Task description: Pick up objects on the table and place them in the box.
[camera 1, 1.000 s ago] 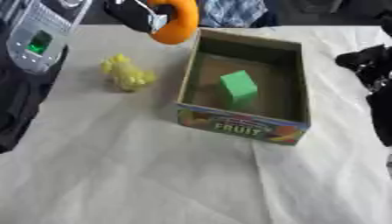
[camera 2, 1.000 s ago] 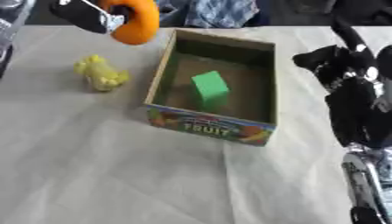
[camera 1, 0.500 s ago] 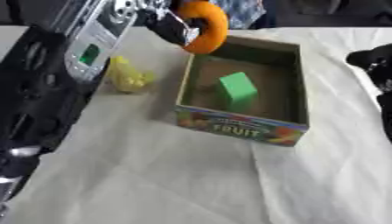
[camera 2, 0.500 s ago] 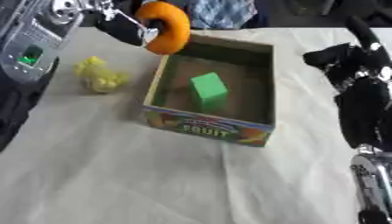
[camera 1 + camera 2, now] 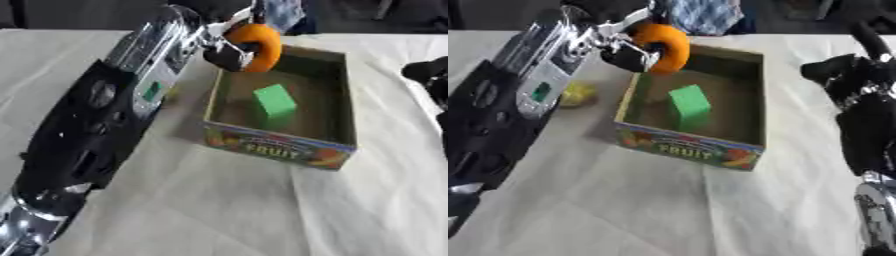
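Note:
My left hand [image 5: 626, 54] is shut on an orange ring-shaped object [image 5: 665, 46] and holds it above the far left corner of the cardboard fruit box [image 5: 278, 146]. A green block [image 5: 275, 100] stands inside the box. A yellow object [image 5: 579, 94] lies on the table left of the box, partly hidden by my left arm [image 5: 105, 125]. At the right edge, beside the box, my right hand [image 5: 843, 74] hangs relaxed and holds nothing.
A white cloth [image 5: 201, 200] covers the table. My left arm stretches across the left half of both views. Dark shapes and a piece of checked cloth [image 5: 702, 14] show beyond the far edge.
My left arm has reached further right and lower, carrying the orange ring from left of the box to above its far left corner. The right hand has hardly moved.

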Controlling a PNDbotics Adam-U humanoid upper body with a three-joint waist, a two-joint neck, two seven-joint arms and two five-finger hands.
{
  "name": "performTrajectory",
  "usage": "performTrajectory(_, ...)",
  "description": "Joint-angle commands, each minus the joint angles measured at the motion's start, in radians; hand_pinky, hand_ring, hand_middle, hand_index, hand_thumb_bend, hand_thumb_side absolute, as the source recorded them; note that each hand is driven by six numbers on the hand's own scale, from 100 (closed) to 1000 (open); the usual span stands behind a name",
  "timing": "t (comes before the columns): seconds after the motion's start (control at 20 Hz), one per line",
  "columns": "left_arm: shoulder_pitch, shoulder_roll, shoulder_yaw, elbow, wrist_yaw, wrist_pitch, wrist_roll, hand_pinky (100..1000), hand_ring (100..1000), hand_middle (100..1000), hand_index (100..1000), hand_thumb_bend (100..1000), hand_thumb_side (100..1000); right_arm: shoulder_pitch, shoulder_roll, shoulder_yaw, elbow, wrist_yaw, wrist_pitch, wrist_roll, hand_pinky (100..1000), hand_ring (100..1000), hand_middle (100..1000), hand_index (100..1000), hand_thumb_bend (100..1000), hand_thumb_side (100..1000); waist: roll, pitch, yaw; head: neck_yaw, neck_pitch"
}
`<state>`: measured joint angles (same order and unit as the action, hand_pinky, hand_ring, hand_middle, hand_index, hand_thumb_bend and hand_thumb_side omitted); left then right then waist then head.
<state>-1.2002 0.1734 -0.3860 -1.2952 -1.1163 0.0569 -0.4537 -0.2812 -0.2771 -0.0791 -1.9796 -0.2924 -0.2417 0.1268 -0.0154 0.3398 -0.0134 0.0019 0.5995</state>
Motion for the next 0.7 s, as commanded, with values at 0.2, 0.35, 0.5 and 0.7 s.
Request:
performTrajectory(0.2,0.0,-0.026,-0.008,0.037,-0.056,-0.015,0.067,100,402,1000,581,100,166,-0.011,-0.007,0.0,-0.02,-0.005,0.002,0.005,801,717,583,973,362,1000,-0.003,-0.017,-0.005,0.001,-0.017)
performTrajectory(0.35,0.005,-0.038,-0.014,0.052,-0.057,-0.024,0.086,100,406,1000,587,100,170,-0.013,-0.005,0.001,-0.02,-0.006,0.004,0.007,801,717,583,972,362,1000,-0.003,-0.017,-0.007,0.001,-0.015)
performTrajectory(0.5,0.015,-0.047,-0.02,0.065,-0.035,-0.044,0.096,120,438,1000,625,100,178,-0.013,-0.005,0.001,-0.02,-0.006,0.004,0.008,801,717,582,972,361,1000,-0.003,-0.016,-0.008,0.0,-0.015)
performTrajectory(0.7,0.028,-0.049,-0.029,0.083,-0.016,-0.066,0.085,264,529,1000,717,100,114,-0.013,-0.005,0.0,-0.02,-0.006,0.004,0.007,801,717,582,972,363,1000,-0.002,-0.016,-0.007,-0.003,-0.014)
